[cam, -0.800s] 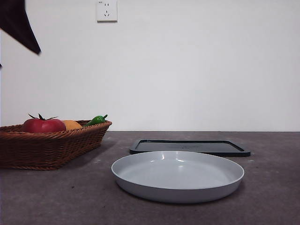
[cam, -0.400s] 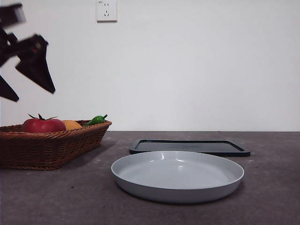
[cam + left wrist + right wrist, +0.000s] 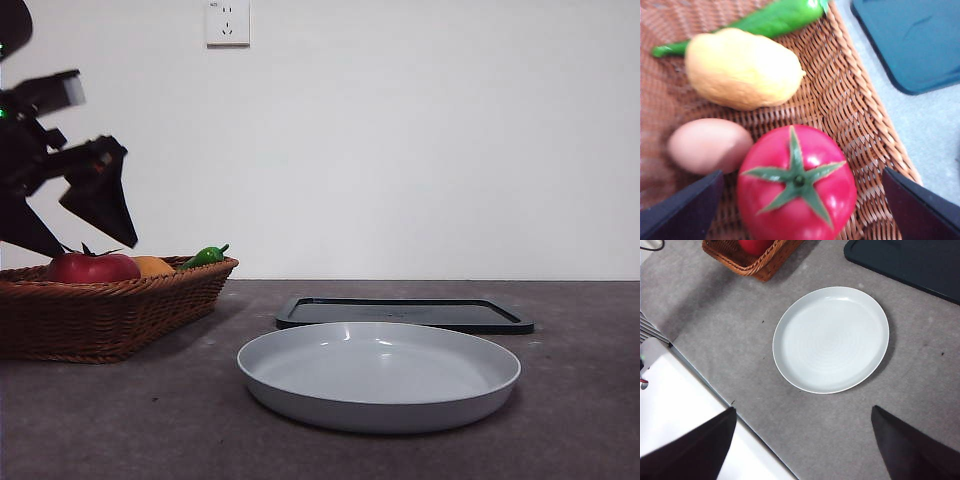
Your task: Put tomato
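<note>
Left tool (image 3: 70,240) lowered, spread, over tomato (image 3: 796,183) | basket (image 3: 120,310)

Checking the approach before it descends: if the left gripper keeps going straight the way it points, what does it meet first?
Most likely the tomato in the basket: it sits centred between the left gripper's open jaws, with nothing visible between.

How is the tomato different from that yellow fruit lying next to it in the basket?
The tomato is glossy red and round; the yellow fruit is matte, pale yellow-orange and oblong with a pointed tip. The tomato carries a green star-shaped stem cap; the yellow fruit shows none. The tomato lies between the left end effector jaws; the yellow fruit lies beyond. Both rest in the wicker basket.
</note>
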`<state>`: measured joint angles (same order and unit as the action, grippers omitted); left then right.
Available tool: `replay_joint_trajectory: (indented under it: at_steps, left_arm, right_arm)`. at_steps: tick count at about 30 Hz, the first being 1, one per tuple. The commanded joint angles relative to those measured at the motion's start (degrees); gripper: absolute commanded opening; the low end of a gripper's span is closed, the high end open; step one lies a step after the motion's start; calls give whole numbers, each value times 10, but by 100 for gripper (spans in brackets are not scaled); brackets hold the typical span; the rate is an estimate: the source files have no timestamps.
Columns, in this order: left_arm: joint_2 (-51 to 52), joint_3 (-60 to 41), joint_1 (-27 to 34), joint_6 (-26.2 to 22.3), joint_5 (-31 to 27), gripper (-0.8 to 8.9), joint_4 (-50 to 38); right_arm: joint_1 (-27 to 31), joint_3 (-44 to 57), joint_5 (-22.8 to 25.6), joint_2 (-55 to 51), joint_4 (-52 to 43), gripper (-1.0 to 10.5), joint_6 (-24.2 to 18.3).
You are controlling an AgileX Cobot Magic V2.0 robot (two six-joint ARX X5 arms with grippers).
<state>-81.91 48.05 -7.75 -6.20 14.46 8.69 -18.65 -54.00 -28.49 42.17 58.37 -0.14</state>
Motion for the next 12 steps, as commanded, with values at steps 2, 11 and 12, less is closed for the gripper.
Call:
replay_joint_trajectory:
  at_steps: [2, 11, 12]
  left_arm:
    - [-24, 11, -6, -14, -1, 506, -14]
    - [-57, 11, -6, -21, -1, 505, -23]
    - [-59, 11, -6, -21, -1, 504, -24]
  right_arm:
    - [-2, -12, 0, 5, -5, 429, 7]
    - [-3, -12, 0, 5, -3, 429, 12]
    - [-3, -12, 0, 5, -3, 429, 12]
